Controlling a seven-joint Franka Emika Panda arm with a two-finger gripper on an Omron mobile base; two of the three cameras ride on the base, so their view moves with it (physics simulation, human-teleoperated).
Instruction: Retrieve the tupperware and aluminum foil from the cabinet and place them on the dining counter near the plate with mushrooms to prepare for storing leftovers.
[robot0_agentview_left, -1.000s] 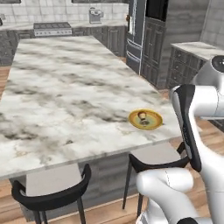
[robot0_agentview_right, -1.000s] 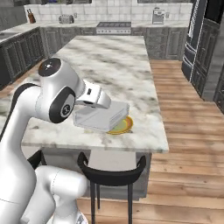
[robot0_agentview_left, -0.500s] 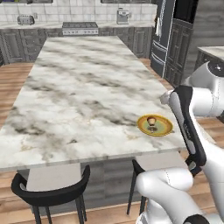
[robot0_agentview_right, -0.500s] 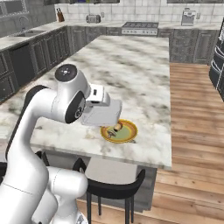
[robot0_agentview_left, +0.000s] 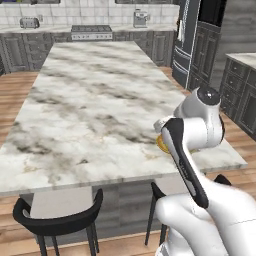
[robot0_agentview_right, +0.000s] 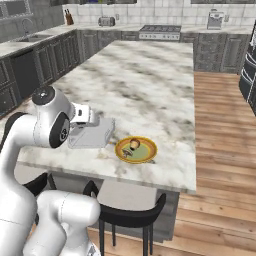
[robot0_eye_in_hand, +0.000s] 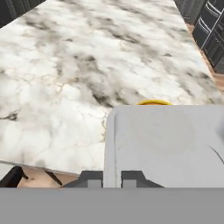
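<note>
My gripper (robot0_eye_in_hand: 111, 178) is shut on the near rim of the tupperware (robot0_eye_in_hand: 166, 144), a pale grey flat container that stays level. Seen from the right base, the gripper (robot0_agentview_right: 84, 125) holds the tupperware (robot0_agentview_right: 94, 135) just over the dining counter (robot0_agentview_right: 150, 85), near its front edge. The plate with mushrooms (robot0_agentview_right: 136, 149) lies on the marble right beside it. Only the plate's yellow rim (robot0_eye_in_hand: 154, 103) peeks past the container in the hand view. From the left base, a sliver of the plate (robot0_agentview_left: 161, 143) shows behind my arm on the dining counter (robot0_agentview_left: 90, 100). The aluminum foil and the cabinet are out of view.
Black stools (robot0_agentview_right: 127, 215) (robot0_agentview_left: 55, 220) stand under the counter's near edge. Dark base cabinets with a stove (robot0_agentview_right: 159, 32) and a toaster (robot0_agentview_right: 106, 21) line the back wall. A tall dark fridge (robot0_agentview_left: 192, 30) stands at the right, with wood floor (robot0_agentview_right: 220, 150) beside the island.
The whole picture has shifted as the base drove along the island. The tupperware stays in the shut gripper and now sits left of the plate rather than over it.
</note>
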